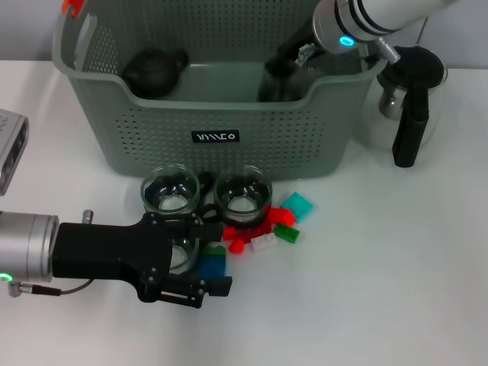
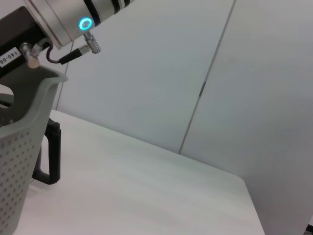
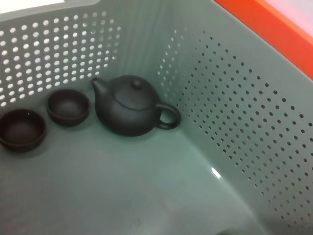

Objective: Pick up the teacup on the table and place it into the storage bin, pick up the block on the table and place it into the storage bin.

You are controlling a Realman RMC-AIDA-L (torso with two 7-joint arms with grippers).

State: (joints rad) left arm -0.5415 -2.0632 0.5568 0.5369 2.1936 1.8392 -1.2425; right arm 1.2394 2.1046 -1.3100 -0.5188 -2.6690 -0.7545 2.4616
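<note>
the left gripper (image 1: pixel 200 263) hovers above the white table (image 1: pixel 381 290), over a glass teacup (image 1: pixel 183 252) with a blue block (image 1: pixel 211 266) right by its tips. can't tell how wide its jaws are or if they've got anything.

two more glass cups (image 1: pixel 169 188) sit just past the jaws, next to a pile of red, green and teal blocks (image 1: pixel 263 229), all in front of the storage bin (image 1: pixel 221 137).

the right gripper (image 1: pixel 280 80) is down inside the bin; jaws hidden, can't tell. the bin holds a dark teapot (image 3: pixel 129 105) and two small dark cups (image 3: pixel 68 106) well clear of it.
</note>
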